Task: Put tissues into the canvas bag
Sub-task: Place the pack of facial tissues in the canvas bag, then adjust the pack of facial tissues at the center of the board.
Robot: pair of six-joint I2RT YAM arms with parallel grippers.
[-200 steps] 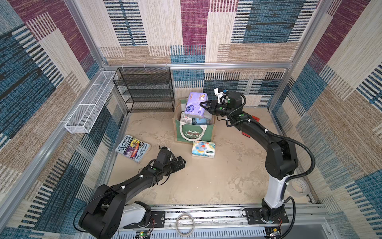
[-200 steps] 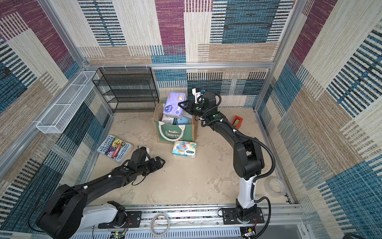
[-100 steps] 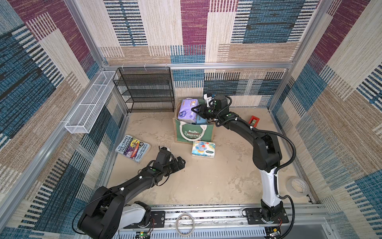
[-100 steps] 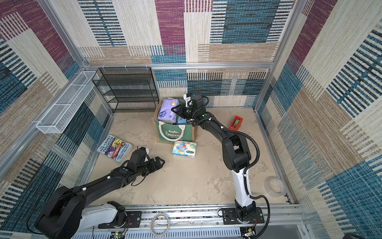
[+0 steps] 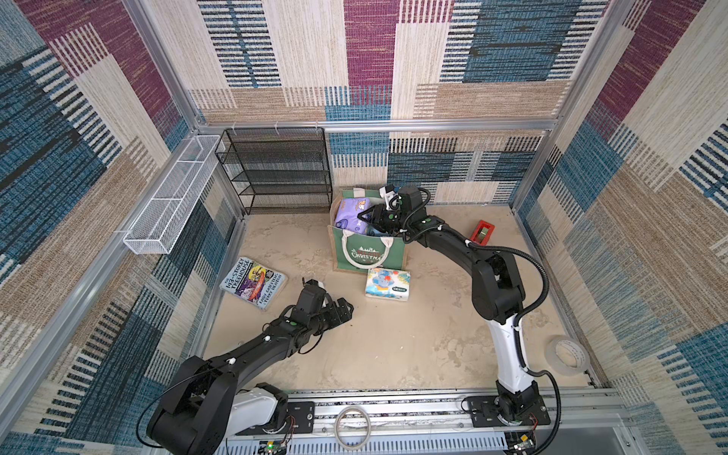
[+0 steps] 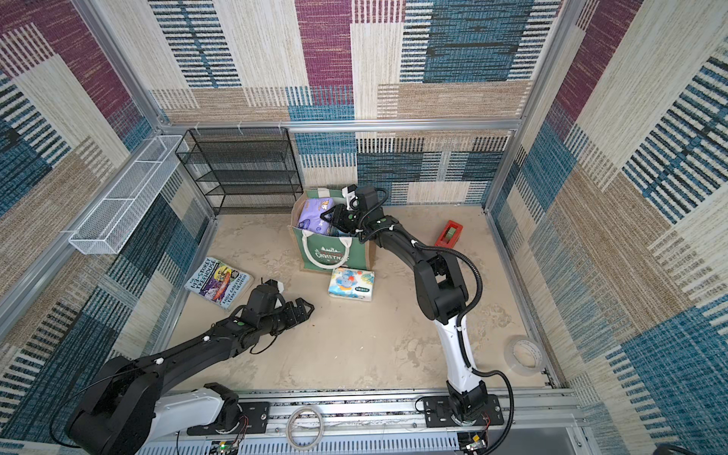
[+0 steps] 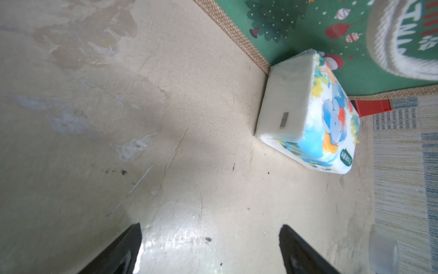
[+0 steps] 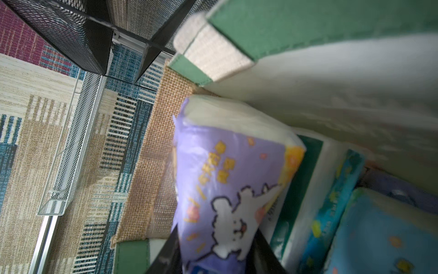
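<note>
Top views, both: the canvas bag (image 5: 394,258) stands upright near 12 o'clock of the sandy floor (image 5: 394,342), with its mouth open and its green front facing 6 o'clock. A lilac pack (image 5: 351,214) leans tilted in the mouth against the bag's 9 o'clock wall, partly above the rim. The right gripper (image 5: 367,222) reaches in from 3 o'clock, its tips at the pack's 3 o'clock edge. The elephant pack (image 6: 351,283) lies flat on the floor just at 6 o'clock of the bag, outside it. The left gripper (image 6: 301,309) is low over the floor at 8 o'clock of that pack and apart from it, its jaws spread wide and empty. A book (image 5: 253,283) lies at 9 o'clock of the floor, a red object (image 5: 483,235) at 2 o'clock and a tape roll (image 5: 567,358) at 4 o'clock. The black mesh shelf (image 5: 279,173) stands at 10 o'clock of the bag.

Left wrist view: the left gripper's (image 7: 210,226) dark fingers (image 7: 123,251) stand far apart, with only bare floor between them. Ahead lies the elephant pack (image 7: 308,113), one corner touching the base of the canvas bag's (image 7: 296,28) green front. The red object (image 7: 372,108) shows beyond it.

Right wrist view: the lilac pack (image 8: 227,180) sits between the right gripper's (image 8: 215,251) fingers (image 8: 166,256), which lie close along both its faces. I cannot tell whether they clamp it or merely flank it. The pack rests against the bag's jute side wall (image 8: 151,178). Beside it, lower in the bag, stand a green-and-white pack (image 8: 301,189), a deeper blue pack (image 8: 331,206) and a light blue pack (image 8: 384,232). A strip of a second lilac pack (image 8: 398,189) shows behind them.
</note>
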